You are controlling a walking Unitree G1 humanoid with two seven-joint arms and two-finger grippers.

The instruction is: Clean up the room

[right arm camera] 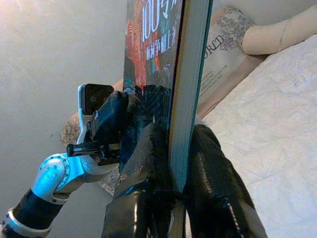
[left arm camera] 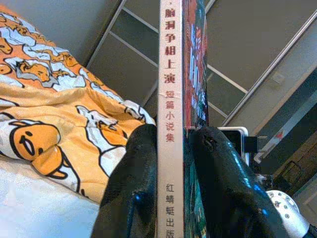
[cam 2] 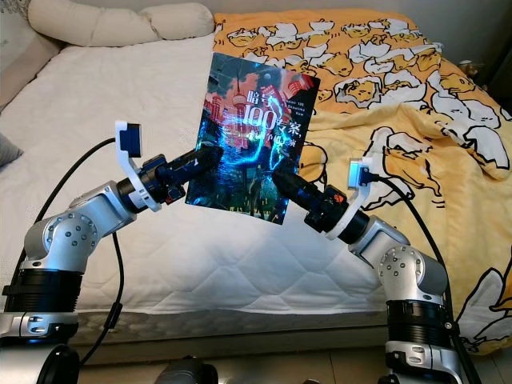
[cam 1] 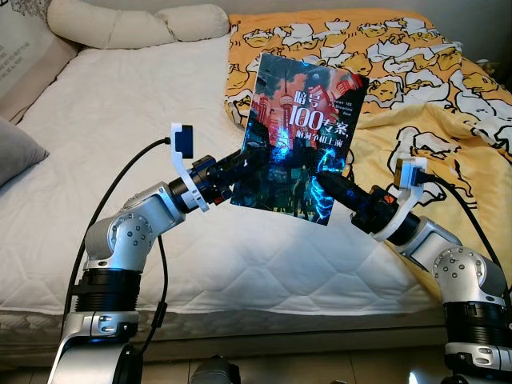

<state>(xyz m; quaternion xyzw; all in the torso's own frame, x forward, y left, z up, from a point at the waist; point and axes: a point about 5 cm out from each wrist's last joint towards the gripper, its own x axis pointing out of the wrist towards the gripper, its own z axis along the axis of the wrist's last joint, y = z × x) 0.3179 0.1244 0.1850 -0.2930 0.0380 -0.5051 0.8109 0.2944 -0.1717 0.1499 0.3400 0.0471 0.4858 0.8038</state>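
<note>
Both grippers clamp my paperback book [cam 1: 300,140]: left gripper [cam 1: 244,160] on its spine edge, right gripper [cam 1: 328,186] on the page edge, holding it upright above the bed [cam 1: 120,120], long axis vertical, cover facing me.

a paperback book [cam 1: 304,136] with a dark, glossy cover of neon city art and large "100" lettering, held upright and slightly tilted in the air above the bed, front cover facing the head camera, white spine printed with chinese characters.
</note>
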